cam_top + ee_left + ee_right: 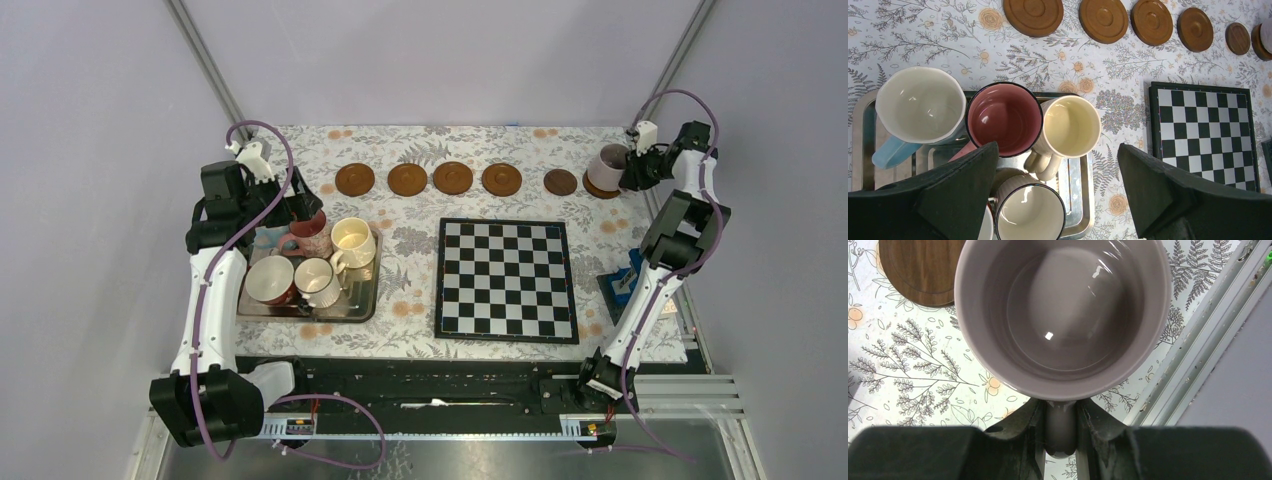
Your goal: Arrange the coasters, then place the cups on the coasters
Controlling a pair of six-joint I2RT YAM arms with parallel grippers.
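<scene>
Near left, container: a rectangular metal tray (362,298), shiny, with rounded corners, holds five handled mugs. All five are upright and empty.
Tray, near row: a wide dark-red mug (268,280), white inside, stands next to a white mug (318,283) with a ribbed wall and a dark rim.
Tray, far row: a light blue mug (918,105), a pink patterned mug (310,236) and a cream-yellow mug (353,240) are packed side by side.
Left hand: the left gripper (1058,146) hangs over the tray's far row. Its jaws are spread wide and hold nothing.
Middle of table: one flat, square chessboard (505,280), black and white in a dark frame, lies to the right of the tray and apart from it.
Cover: the tablecloth (410,240) is pale, printed with grey ferns and orange flowers.
Far row: six coasters (453,178), round dark-brown wood-grain discs with a turned ring, lie in a line from left to right. Five are bare.
Far right: the sixth coaster (596,190) is partly covered by the lilac mug (1060,315). The mug is smooth, glazed and empty. I cannot tell whether it rests on the disc.
Right hand: the right gripper (1060,435) is clamped on the lilac mug's handle.
Count: six mugs, six coasters, one tray, one board.
</scene>
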